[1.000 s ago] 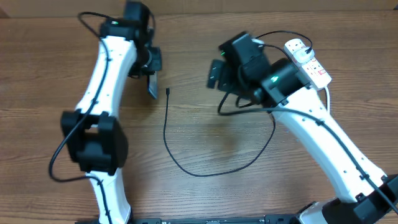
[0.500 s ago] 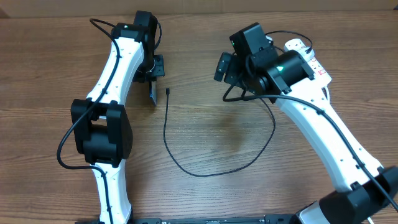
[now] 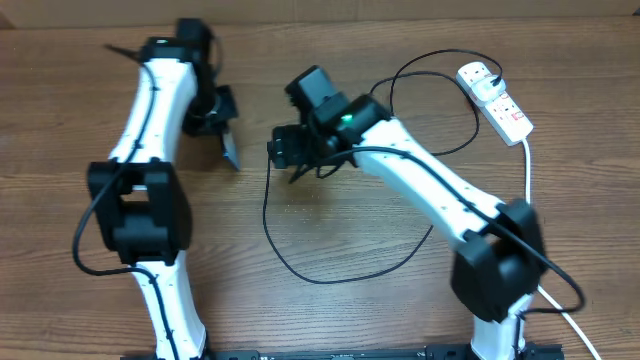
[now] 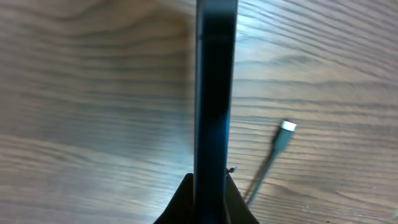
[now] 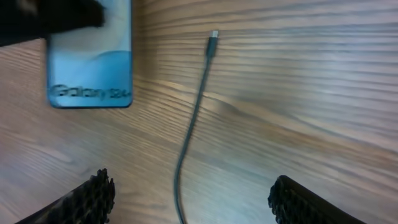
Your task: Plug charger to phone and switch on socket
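Phone (image 5: 93,62) w/ "Galaxy S24+" text, beside charger (image 5: 193,118) tip

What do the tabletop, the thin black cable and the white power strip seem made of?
Brown tabletop: wood or wood-look laminate, matte, by its grain lines. Thin black charger cable: likely rubbery plastic sheath, matte, bending in loose curves. White oblong power strip: probably hard moulded plastic, smooth.

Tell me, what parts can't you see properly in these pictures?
- Phone screen: the left wrist view shows only its thin edge.
- Phone's top: right wrist view, behind a dark blur.
- Socket switch: overhead, too small to tell on or off.
- Charger connector: overhead, tiny and dark beside the right gripper.
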Available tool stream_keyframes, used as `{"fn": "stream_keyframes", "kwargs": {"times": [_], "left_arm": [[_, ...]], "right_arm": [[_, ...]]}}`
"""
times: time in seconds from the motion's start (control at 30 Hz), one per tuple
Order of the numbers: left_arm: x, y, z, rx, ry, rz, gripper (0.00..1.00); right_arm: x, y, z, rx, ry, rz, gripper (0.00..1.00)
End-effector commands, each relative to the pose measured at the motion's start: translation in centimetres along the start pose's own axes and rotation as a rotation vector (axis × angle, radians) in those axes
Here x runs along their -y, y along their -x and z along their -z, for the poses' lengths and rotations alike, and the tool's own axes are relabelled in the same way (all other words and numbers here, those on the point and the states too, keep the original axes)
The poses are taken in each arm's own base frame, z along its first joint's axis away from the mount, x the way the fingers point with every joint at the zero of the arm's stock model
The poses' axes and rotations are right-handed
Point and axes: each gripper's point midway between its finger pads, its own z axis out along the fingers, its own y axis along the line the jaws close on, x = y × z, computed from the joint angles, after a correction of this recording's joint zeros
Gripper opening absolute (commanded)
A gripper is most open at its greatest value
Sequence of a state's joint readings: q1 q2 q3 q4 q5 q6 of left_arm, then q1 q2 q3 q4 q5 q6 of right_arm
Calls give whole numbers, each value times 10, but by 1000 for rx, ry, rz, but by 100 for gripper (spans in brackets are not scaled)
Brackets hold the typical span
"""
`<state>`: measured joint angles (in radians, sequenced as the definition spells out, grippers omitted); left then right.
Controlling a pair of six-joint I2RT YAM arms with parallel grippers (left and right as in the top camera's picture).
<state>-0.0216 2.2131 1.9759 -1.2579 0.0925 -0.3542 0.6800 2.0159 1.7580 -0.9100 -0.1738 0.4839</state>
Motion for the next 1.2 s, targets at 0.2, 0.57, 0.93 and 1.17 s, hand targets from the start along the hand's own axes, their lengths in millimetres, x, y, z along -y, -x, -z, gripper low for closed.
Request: {"fn": "stream_keyframes", "kwargs": {"times": [0.2, 0.57, 0.93, 1.17], "left_arm": [[-10, 0, 8, -31, -71, 37, 4], [-11, 1, 8, -29, -71, 38, 4], [-12, 1, 8, -30, -71, 29, 4], [-11, 3, 8, -22, -77, 25, 4]], "right_arm": [[-30, -9, -67, 64, -85, 44, 66], [1, -46, -115, 63, -351, 31, 63], [97, -44, -89, -27, -558, -295, 56], [175, -23, -66, -111, -540, -560, 52]]}}
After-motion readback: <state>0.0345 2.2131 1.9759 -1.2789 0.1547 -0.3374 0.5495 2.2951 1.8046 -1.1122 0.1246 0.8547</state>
